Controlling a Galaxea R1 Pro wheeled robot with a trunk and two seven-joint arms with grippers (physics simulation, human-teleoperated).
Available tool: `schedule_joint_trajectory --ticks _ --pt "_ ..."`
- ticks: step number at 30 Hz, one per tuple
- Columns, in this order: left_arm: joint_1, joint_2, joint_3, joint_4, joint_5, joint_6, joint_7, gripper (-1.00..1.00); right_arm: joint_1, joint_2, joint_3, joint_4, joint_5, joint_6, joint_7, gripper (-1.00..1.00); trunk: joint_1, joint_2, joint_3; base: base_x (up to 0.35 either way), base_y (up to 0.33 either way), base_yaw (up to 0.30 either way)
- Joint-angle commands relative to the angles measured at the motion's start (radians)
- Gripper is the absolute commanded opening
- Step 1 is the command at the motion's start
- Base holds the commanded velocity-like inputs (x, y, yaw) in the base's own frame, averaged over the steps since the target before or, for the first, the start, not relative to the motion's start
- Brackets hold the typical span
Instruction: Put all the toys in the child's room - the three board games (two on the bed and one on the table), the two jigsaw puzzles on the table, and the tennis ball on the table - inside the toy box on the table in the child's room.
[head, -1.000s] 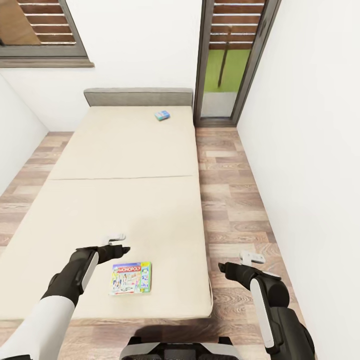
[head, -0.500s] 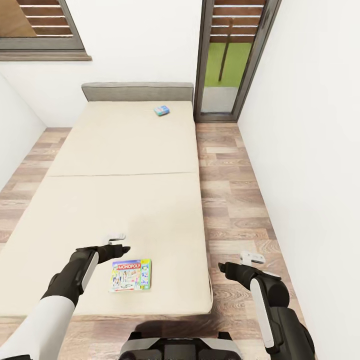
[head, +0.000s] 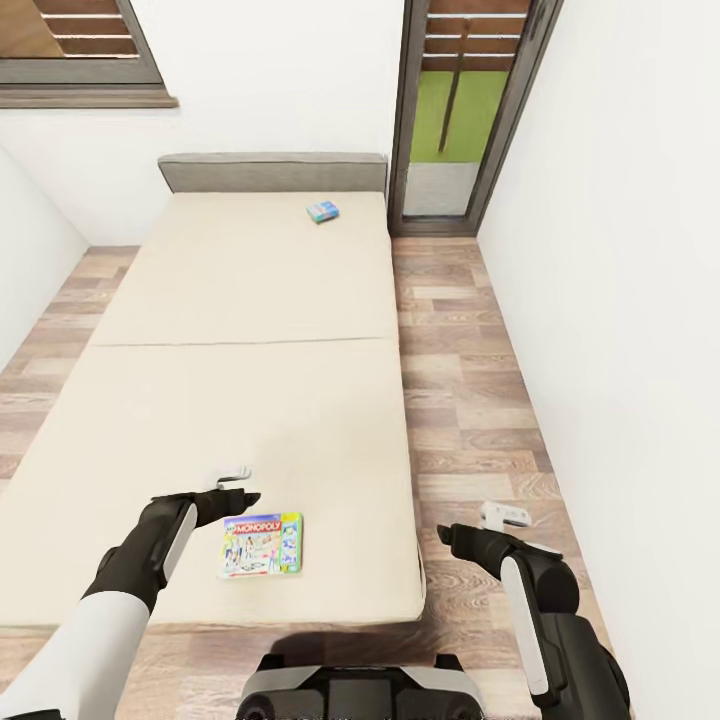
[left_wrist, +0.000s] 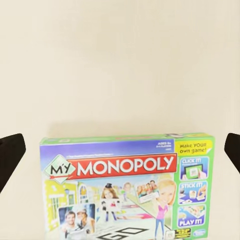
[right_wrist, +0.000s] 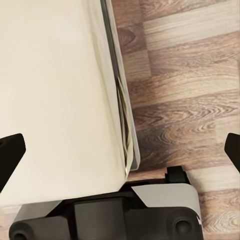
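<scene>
A green-edged Monopoly board game (head: 262, 544) lies flat on the bed (head: 250, 330), near its foot. My left gripper (head: 236, 476) hovers just beyond the box's far left corner, above the mattress. In the left wrist view the box (left_wrist: 127, 187) lies below the open left gripper (left_wrist: 120, 152), whose dark fingertips (left_wrist: 10, 155) stand wide apart with nothing between them. A small blue board game (head: 322, 211) rests far off by the grey headboard (head: 270, 172). My right gripper (head: 505, 516) hangs open over the plank floor beside the bed, empty.
A white wall (head: 640, 300) runs close along the right, leaving a narrow strip of wood floor (head: 455, 380) beside the bed. A tall dark-framed glass door (head: 450, 110) stands past the headboard. My base (right_wrist: 110, 215) sits against the bed's foot.
The whole view has shifted: bed and boxes sit slightly higher in the picture and more of my base shows. Both arms keep their pose and both grippers stay open.
</scene>
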Motion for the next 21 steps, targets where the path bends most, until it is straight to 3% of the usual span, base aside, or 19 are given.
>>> schedule_joint_trajectory --ticks 1,12,21 --pt "0.0 -0.001 0.003 -0.001 -0.001 0.006 -0.005 1.0 -0.001 0.001 -0.002 -0.001 -0.005 0.004 -0.004 1.0 0.0 -0.002 -0.003 0.0 0.0 0.0" --pt "-0.001 0.0 0.004 -0.003 0.0 0.005 -0.014 1.0 -0.004 0.001 -0.046 0.0 -0.005 0.005 -0.004 1.0 0.0 -0.002 -0.021 0.0 0.0 0.0" --pt "0.0 0.0 0.005 -0.006 0.005 0.008 -0.013 1.0 -0.005 0.001 -0.056 0.005 -0.004 0.005 -0.005 1.0 0.0 -0.002 -0.035 0.0 0.0 0.0"
